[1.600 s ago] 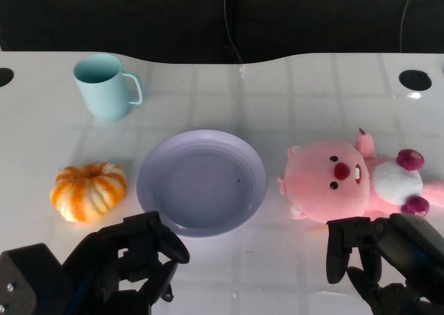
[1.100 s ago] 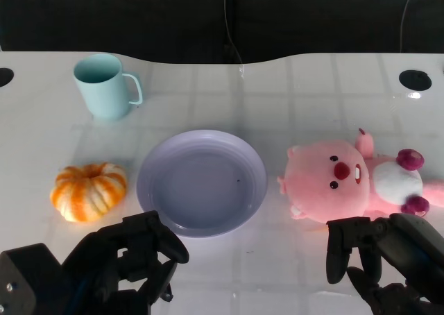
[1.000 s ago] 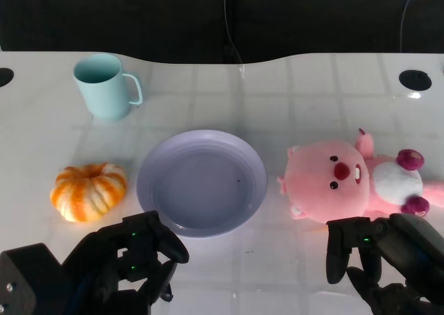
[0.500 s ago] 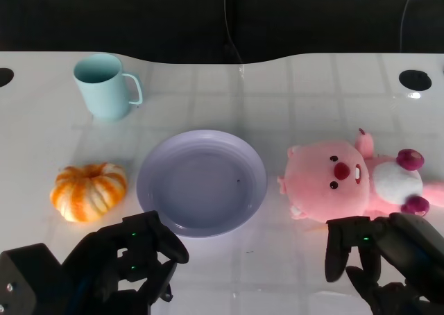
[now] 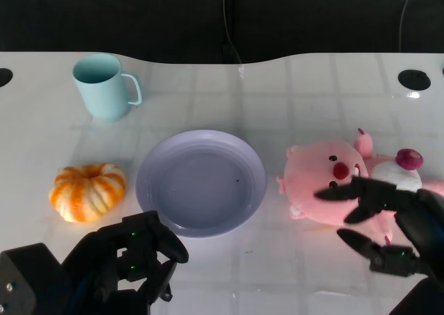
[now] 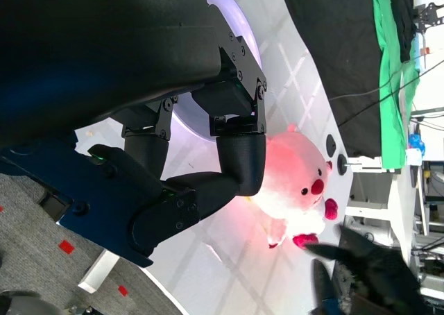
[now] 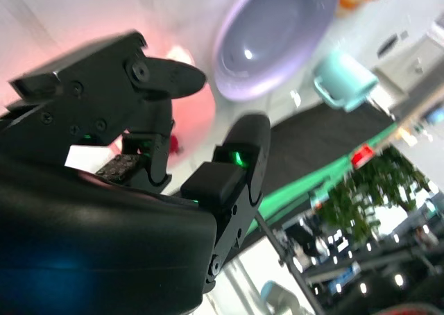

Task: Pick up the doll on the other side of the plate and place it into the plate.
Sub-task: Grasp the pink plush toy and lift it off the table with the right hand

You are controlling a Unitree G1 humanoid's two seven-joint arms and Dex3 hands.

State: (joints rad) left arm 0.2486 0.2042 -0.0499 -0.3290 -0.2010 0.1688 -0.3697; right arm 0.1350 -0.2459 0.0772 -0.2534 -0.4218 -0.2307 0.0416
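One right hand (image 5: 388,221), fingers spread and holding nothing, hovers over the pink doll (image 5: 326,183) beside the plate (image 5: 201,182); the left hand (image 5: 135,259) sits curled, empty.

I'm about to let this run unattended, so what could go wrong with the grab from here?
The right hand is open over the doll's near edge, not its middle, so it may catch only soft plush and slip. The doll lies close to the plate; dragging it could nudge the plate. The left hand sits curled by the plate's near rim and might get in the way.
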